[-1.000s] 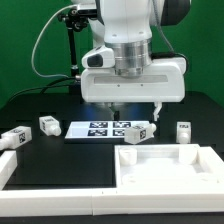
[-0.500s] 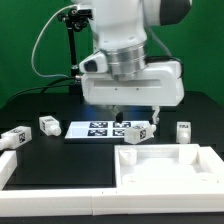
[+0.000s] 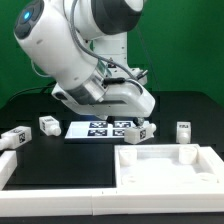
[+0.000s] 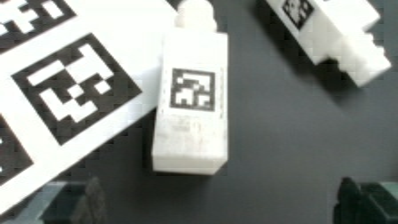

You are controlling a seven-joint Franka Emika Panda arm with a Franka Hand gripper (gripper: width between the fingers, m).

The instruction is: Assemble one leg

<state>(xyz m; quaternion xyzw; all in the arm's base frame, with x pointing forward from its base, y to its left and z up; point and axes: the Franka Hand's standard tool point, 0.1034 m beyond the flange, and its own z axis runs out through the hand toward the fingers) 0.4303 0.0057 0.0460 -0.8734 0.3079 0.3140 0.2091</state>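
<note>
Jaws wide and empty, the gripper [image 4: 214, 203] hung over the leg [image 4: 191, 95] beside the marker board [image 4: 63, 85], another leg [image 4: 329, 35] near, on a black table [image 3: 60, 162], green wall [image 3: 200, 50] behind.

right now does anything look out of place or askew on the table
One leg lies on its side, skewed against the marker board's edge, and seems to overlap it; whether it rests on the board is unclear. The open end effector hangs over it. Nothing looks damaged.
</note>
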